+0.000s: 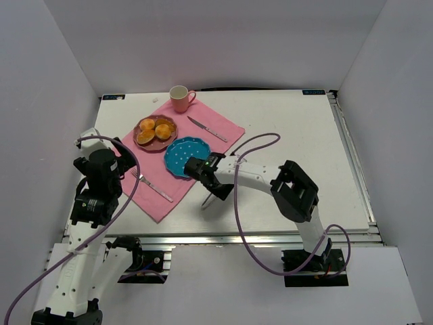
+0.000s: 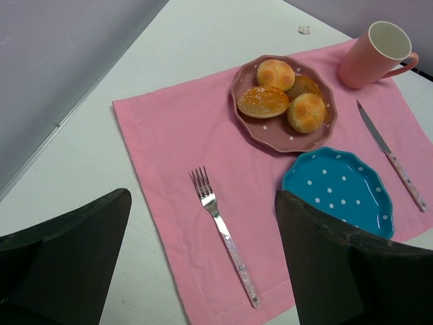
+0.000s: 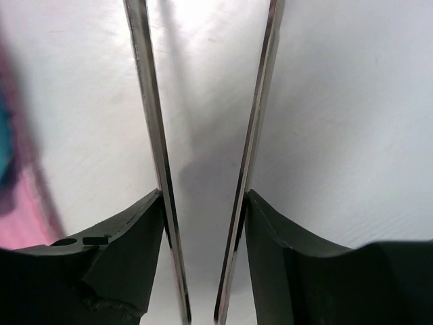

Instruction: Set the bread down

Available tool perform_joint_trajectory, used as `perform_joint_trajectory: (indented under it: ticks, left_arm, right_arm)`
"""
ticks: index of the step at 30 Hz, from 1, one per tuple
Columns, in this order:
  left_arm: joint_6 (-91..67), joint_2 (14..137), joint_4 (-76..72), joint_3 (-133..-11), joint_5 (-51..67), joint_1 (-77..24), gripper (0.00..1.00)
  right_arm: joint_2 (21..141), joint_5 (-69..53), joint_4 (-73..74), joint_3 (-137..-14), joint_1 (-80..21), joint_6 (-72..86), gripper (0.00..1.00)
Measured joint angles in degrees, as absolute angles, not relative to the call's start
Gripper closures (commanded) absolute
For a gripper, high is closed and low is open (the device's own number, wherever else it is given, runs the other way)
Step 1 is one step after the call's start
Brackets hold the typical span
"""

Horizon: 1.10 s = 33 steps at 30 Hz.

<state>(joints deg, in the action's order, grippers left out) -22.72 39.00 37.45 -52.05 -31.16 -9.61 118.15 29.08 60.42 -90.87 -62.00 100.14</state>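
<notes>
Bread rolls (image 2: 262,101), round, golden: at least three on one scalloped maroon plate (image 2: 270,139) ahead of spread left claw (image 2: 203,200); right claw (image 3: 204,196) pinches thin two-bladed metal tongs (image 3: 145,101).

Our left arm (image 1: 95,193) stands folded at its own side, and the left gripper (image 2: 203,195) is wide open. Our right arm (image 1: 260,177) reaches low to the left; the right gripper (image 3: 203,193) presses tongs (image 3: 152,101) between its fingers.

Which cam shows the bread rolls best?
Left wrist: the bread rolls sit close and sharp on the maroon plate. Top external shows them as small orange blobs. Right wrist shows none, only tongs and table.
</notes>
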Motion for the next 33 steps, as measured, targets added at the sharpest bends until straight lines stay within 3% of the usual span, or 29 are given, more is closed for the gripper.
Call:
perform_joint_trajectory:
  ticks: [15,24,33]
  left_arm:
    - [-21.69,42.57,37.52,-52.18,-33.32,-9.61,0.02]
    - [-22.37,43.57,38.57,-56.23,-35.88,-9.61,0.02]
    - [-22.96,43.03,38.94,-59.59,-34.92,-9.61,0.02]
  right_arm:
    - [96.57,36.67,66.26,-89.58,-69.71,69.43,0.44]
    - [88.09,32.16,45.93,-81.73,-69.93,42.3,0.41]
    - [90.67,24.64,32.97,-81.69,-68.1,25.02,0.42]
